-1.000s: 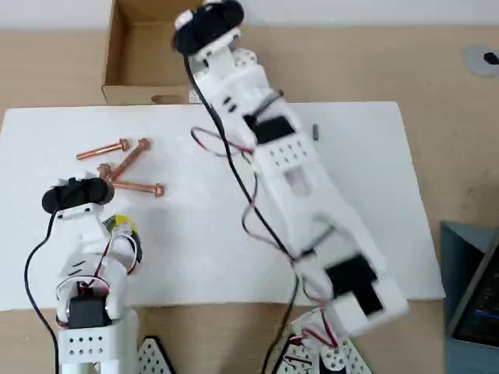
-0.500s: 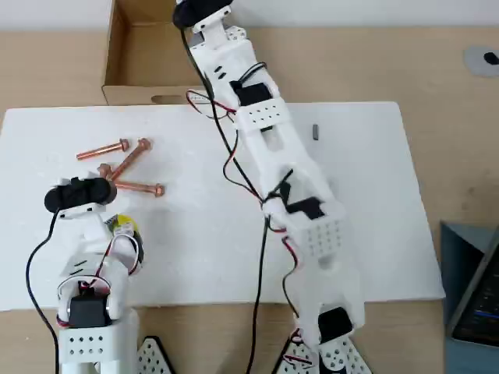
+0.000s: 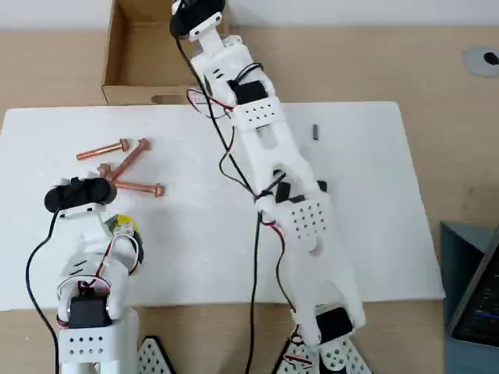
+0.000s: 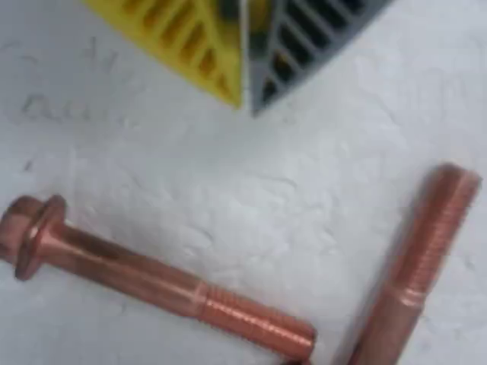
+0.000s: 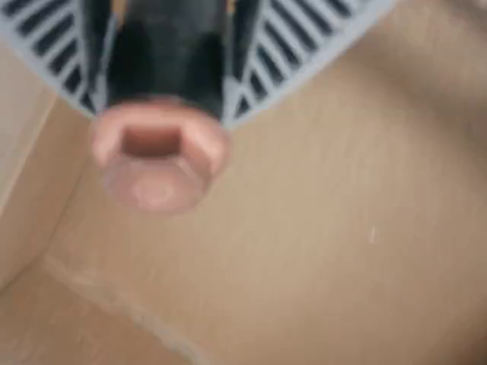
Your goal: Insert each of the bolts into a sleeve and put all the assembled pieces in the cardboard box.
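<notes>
Stretched farther, the right claw (image 5: pixel 163 99) now hangs over the cardboard box (image 3: pixel 144 95).
It is clamped on a black sleeve (image 5: pixel 163 53) with a bolt (image 5: pixel 158 156) inside, apart from the box walls. The left claw (image 4: pixel 245 87) is closed and empty, just above loose bolts (image 3: pixel 103 150) on the white sheet (image 3: pixel 187 234).

Smooth, glossy copper-toned metal bolt (image 5: pixel 156 156); ribbed grey plastic fingers (image 5: pixel 297 34); matt brown cardboard box (image 3: pixel 129 93); rough, matt white sheet (image 4: pixel 228 190).
</notes>
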You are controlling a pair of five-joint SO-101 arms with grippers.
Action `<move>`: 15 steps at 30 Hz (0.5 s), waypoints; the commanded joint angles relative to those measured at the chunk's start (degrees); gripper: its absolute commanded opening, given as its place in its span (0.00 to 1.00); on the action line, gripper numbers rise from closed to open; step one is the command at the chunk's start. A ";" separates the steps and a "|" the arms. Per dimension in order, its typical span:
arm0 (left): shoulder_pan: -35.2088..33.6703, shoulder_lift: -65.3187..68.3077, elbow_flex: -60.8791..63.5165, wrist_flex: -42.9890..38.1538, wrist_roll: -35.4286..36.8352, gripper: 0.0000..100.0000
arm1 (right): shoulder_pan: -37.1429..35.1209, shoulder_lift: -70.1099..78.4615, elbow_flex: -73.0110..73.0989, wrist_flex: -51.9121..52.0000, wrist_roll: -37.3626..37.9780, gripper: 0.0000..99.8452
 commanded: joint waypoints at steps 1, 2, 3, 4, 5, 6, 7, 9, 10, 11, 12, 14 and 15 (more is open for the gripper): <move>0.62 -0.31 0.00 -0.70 -0.09 0.00 | 0.48 -0.04 -7.78 2.20 0.35 0.09; 0.62 -0.31 0.00 -0.70 -0.09 0.00 | 0.48 0.57 -8.66 2.46 0.35 0.12; 0.62 -0.31 0.00 -0.70 -0.09 0.00 | 0.57 1.10 -9.45 2.55 0.35 0.14; 0.62 -0.31 0.00 -0.70 -0.09 0.00 | 0.57 1.54 -10.24 2.55 0.35 0.16; 0.62 -0.31 0.00 -0.70 -0.09 0.00 | 0.57 1.89 -10.95 2.55 0.35 0.17; 0.62 -0.31 0.00 -0.70 -0.09 0.00 | 0.57 2.24 -11.56 2.55 0.35 0.17; 0.62 -0.31 0.00 -0.70 -0.09 0.00 | 0.57 2.51 -12.09 2.55 0.35 0.17; 0.62 -0.31 0.00 -0.70 -0.09 0.00 | 0.57 2.59 -12.62 2.55 0.35 0.17; 0.62 -0.31 0.00 -0.70 -0.09 0.00 | 0.57 2.59 -12.62 2.55 0.35 0.17; 0.62 -0.31 0.00 -0.70 -0.09 0.00 | 0.57 2.59 -12.62 2.55 0.35 0.17; 0.62 -0.31 0.00 -0.70 -0.09 0.00 | 0.57 2.59 -12.62 2.64 0.44 0.17; 0.62 -0.31 0.00 -0.70 -0.09 0.00 | 0.57 2.51 -12.70 3.25 0.44 0.17; 0.62 -0.31 0.00 -0.70 -0.09 0.00 | 0.57 2.42 -12.88 3.87 0.53 0.17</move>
